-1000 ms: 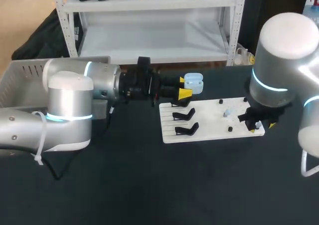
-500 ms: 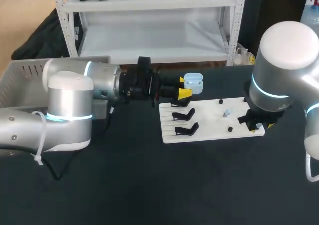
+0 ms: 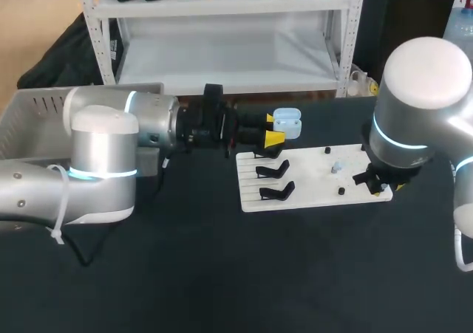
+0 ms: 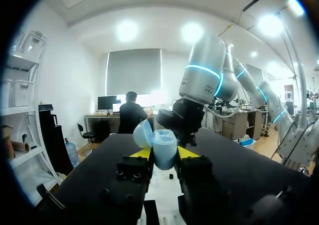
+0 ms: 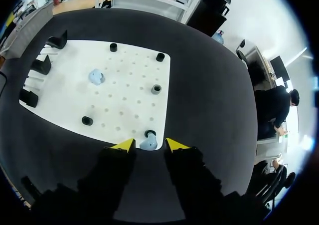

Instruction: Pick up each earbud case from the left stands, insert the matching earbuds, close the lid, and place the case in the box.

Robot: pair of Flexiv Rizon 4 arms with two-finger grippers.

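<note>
Spanning the whole scene: dark counter (image 3: 222, 274). Left arm (image 3: 103, 156) lies level over its far side, running from beside the grey box (image 3: 33, 115) at the far left toward the middle. Right arm (image 3: 421, 104) stands over the right end of the white board (image 3: 310, 196), wrist pointing down.

Board lies flat on the counter, right of centre. Three black stands (image 3: 272, 173) sit in a column along its left edge.

Left fingers (image 3: 274, 136) pinch the pale blue case (image 4: 163, 150) from both sides and hold it in the air just beyond the board's far left corner. Lid (image 4: 142, 133) is hinged open. Cannot tell what, if anything, sits inside.

Right fingers (image 3: 386, 189) are spread, tips down at the board's near right corner. They straddle a pale blue earbud (image 5: 148, 143), with a gap on either side. That earbud rests against a black peg (image 5: 150, 133) at the board's edge.

Second earbud (image 5: 95, 77) sits toward the board's middle, well apart from the first.

More small pegs are scattered across the board. Three are black, and one grey peg (image 5: 156, 89) stands near the board's right edge.
</note>
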